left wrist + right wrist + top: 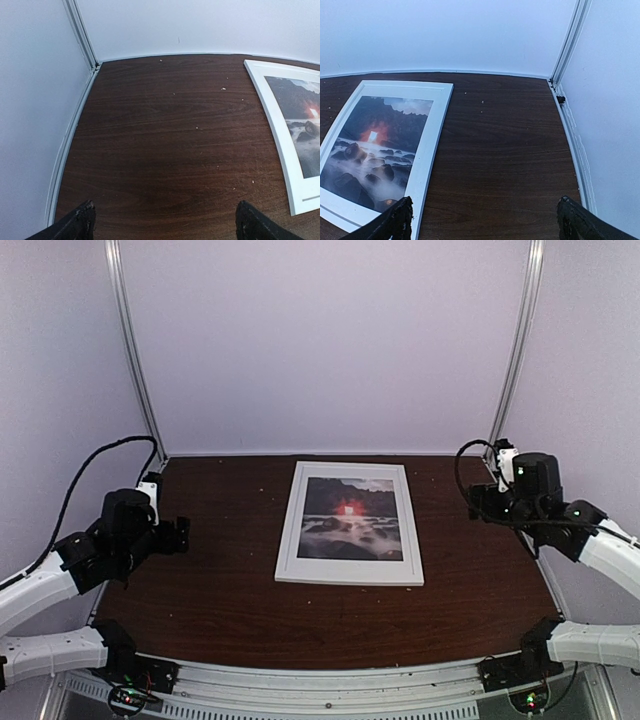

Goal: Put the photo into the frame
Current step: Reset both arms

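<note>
The white frame point(349, 577) lies flat in the middle of the dark wooden table. The sunset photo point(352, 519) lies inside it, bordered by white on all sides. The frame and photo also show at the right edge of the left wrist view point(280, 135) and at the left of the right wrist view point(432, 145). My left gripper point(165, 222) is open and empty over bare table, left of the frame. My right gripper point(485, 220) is open and empty, right of the frame, over bare table.
White walls with metal corner posts point(135, 350) close the table at the back and both sides. Small pale crumbs point(223, 89) lie scattered on the wood. A metal rail point(330, 680) runs along the near edge between the arm bases.
</note>
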`<state>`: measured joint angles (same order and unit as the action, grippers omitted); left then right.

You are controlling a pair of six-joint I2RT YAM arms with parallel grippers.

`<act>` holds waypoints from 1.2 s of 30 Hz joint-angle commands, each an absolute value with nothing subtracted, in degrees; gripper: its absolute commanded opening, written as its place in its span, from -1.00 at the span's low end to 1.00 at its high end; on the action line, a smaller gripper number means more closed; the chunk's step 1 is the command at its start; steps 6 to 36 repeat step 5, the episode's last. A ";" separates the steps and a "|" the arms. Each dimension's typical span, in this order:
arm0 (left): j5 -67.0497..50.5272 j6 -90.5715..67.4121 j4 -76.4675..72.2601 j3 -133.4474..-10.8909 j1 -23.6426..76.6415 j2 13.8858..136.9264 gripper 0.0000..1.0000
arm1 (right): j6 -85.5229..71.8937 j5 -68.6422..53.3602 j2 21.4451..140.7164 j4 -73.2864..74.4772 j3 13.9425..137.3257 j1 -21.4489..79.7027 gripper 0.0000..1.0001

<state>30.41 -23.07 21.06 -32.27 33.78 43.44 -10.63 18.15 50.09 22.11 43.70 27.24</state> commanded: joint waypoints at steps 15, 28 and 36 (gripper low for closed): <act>30.08 -23.36 19.27 -33.31 33.31 42.58 0.95 | -11.35 18.79 49.56 20.39 42.68 27.25 0.99; 30.08 -23.36 19.27 -33.31 33.31 42.58 0.95 | -11.35 18.79 49.56 20.39 42.68 27.25 0.99; 30.08 -23.36 19.27 -33.31 33.31 42.58 0.95 | -11.35 18.79 49.56 20.39 42.68 27.25 0.99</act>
